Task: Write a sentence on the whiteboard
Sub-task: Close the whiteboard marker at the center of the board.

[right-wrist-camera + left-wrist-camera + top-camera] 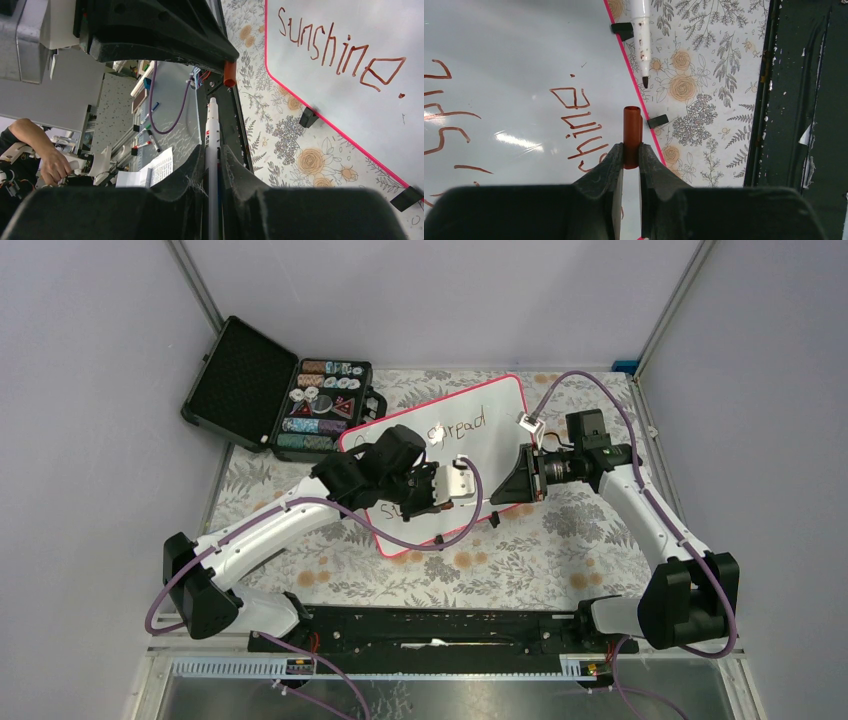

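The whiteboard (495,405) lies tilted on the flowered cloth, pink-rimmed. The sentence (340,50) shows on it in brown-red marker: "sunshine." in the right wrist view, "spread" (458,428) from above. My left gripper (631,152) is shut on a brown-red marker cap (632,131), over the board's near half. My right gripper (212,155) is shut on the white marker (212,130). The marker (640,35) points its dark tip at the cap's open end, a short gap apart. From above, both grippers (462,488) (500,490) face each other.
An open black case (290,390) of poker chips stands at the back left, beside the board. Two black clip feet (308,117) (657,121) jut from the board's rim. The arms' black base rail (430,625) runs along the near edge. A person's hand (50,165) is beyond the table.
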You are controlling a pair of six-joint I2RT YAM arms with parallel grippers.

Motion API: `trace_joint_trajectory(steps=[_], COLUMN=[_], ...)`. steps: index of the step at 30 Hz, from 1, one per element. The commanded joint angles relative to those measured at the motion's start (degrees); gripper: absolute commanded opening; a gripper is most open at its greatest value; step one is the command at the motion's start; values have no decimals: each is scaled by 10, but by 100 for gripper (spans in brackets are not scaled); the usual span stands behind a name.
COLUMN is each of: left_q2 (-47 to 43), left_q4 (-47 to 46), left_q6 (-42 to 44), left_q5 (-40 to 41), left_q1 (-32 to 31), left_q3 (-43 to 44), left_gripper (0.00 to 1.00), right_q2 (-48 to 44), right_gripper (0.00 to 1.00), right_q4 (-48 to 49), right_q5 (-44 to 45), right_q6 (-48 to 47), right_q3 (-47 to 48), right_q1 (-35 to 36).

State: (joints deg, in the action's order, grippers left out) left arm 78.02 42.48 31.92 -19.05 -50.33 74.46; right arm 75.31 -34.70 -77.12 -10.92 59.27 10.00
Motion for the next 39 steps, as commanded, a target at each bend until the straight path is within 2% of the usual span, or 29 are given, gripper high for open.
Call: trace_joint_trajectory(steps=[1,7,39], left_q2=[-16,-15,-15], left_q4=[-13,-10,-12], left_q6=[0,-1,-16], left_q5=[-25,-32,-41], left_q1=[-3,-6,-6], left_q3=[19,23,22], left_gripper=[0,0,0], right_q2=[-2,2,5], right_gripper=[0,0,0], right_q4=[31,57,57], right_q5=[8,17,49], right_q6=[26,50,44], right_q3=[-5,-7,-3], right_q1=[9,10,35])
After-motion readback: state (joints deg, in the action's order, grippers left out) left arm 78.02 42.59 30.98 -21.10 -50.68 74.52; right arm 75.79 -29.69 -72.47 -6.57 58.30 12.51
